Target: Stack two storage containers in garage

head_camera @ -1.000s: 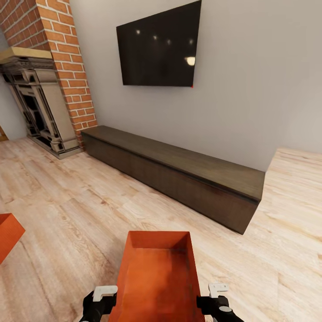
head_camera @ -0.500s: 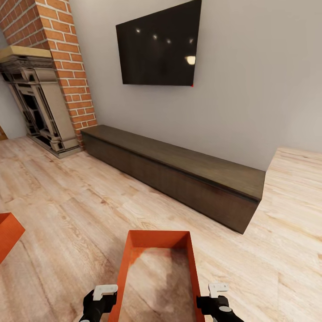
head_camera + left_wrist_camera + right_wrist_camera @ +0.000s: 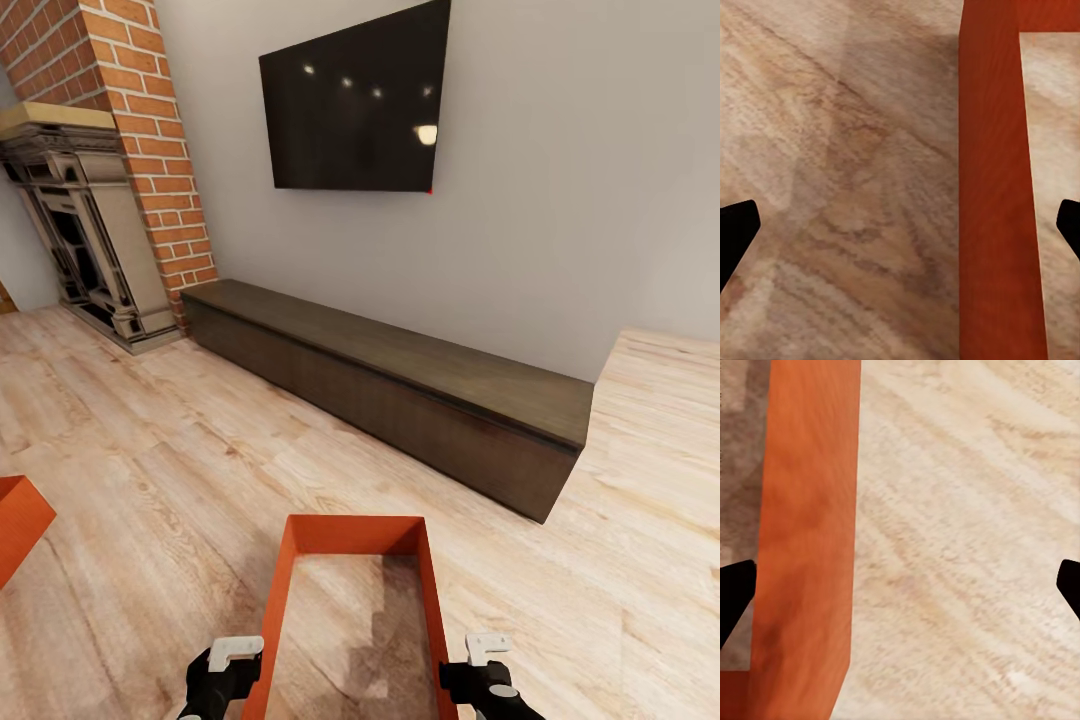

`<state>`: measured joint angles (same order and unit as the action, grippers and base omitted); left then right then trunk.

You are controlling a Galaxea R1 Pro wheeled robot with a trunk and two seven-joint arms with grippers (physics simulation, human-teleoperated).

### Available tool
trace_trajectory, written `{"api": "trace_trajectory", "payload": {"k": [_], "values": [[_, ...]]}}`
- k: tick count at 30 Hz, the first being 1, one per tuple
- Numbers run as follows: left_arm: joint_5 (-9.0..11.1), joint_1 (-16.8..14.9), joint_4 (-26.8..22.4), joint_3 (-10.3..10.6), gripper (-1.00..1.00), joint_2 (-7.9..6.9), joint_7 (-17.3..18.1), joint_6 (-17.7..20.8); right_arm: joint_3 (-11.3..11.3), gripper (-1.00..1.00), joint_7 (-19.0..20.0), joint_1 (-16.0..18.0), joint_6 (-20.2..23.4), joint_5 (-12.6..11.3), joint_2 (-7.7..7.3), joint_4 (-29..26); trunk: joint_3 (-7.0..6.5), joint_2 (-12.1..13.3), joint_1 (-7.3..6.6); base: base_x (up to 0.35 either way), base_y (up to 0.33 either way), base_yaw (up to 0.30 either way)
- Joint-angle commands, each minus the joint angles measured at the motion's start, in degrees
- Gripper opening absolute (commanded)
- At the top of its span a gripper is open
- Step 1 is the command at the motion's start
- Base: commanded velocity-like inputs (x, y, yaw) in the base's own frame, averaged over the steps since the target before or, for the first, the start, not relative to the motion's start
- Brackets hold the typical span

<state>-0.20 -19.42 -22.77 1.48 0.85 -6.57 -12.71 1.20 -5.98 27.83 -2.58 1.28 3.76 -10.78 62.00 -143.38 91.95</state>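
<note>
Both sets of fingers are spread wide — left gripper (image 3: pixel 900 225) and right gripper (image 3: pixel 900 585) each straddle a side wall of the storage container (image 3: pixel 300 570); rigid, probably light, best pinched at these walls.

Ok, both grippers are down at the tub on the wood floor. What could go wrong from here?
1. The left gripper and right gripper are open, each astride a long wall of the tub. Each wall sits close to one finger, so closing may shove or twist the tub.
2. The second tub lies on the robot's left and the cabinet ahead; turning with the load might clip either.
</note>
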Motion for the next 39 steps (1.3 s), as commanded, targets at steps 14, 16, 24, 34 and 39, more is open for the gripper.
{"api": "trace_trajectory", "payload": {"k": [14,16,24,34,39], "values": [[0.2,0.0,3.3,0.3,1.0,0.53,-0.1,-0.2,0.1,1.0,-0.3,0.0,-0.1,0.1,0.02,0.1,0.05,0.0,0.0,0.0,0.0,0.0],[0.2,0.0,3.3,0.3,1.0,0.68,-0.1,-0.2,0.1,1.0,-0.3,0.0,-0.1,0.1,0.02,0.1,0.05,0.0,0.0,0.0,0.0,0.0],[0.2,0.0,3.3,0.3,1.0,1.13,-0.1,-0.2,0.1,1.0,-0.3,0.0,-0.1,0.1,0.02,0.1,0.05,0.0,0.0,0.0,0.0,0.0],[0.2,0.0,3.3,0.3,1.0,1.17,-0.1,-0.2,0.1,1.0,-0.3,0.0,-0.1,0.1,0.02,0.1,0.05,0.0,0.0,0.0,0.0,0.0],[0.2,0.0,3.2,0.2,1.0,1.14,-0.1,-0.2,0.1,1.0,-0.3,0.0,-0.1,0.1,0.02,0.1,0.05,0.0,0.0,0.0,0.0,0.0]]}}
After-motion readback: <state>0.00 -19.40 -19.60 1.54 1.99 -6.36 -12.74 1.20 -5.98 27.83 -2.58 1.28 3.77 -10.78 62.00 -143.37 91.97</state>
